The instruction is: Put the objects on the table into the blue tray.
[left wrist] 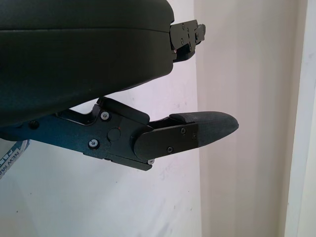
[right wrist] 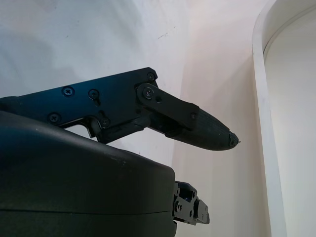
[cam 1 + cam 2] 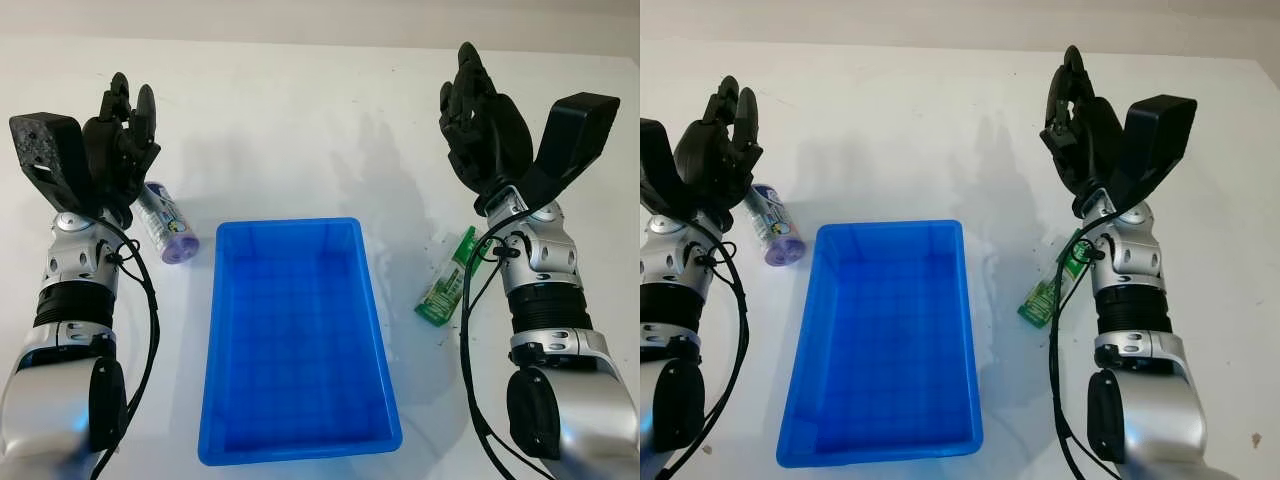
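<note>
The left hand (image 3: 120,130) is open and holds nothing, raised over the desk's left side, just above a purple-capped bottle (image 3: 166,224) lying beside the tray's far left corner. The right hand (image 3: 480,115) is open too, over the right side, above a green tube (image 3: 447,282). The blue tray (image 3: 372,300) sits mid-desk

"NEW" legible on bottle, no legible txt on green packet (image 3: 447,281)
</note>
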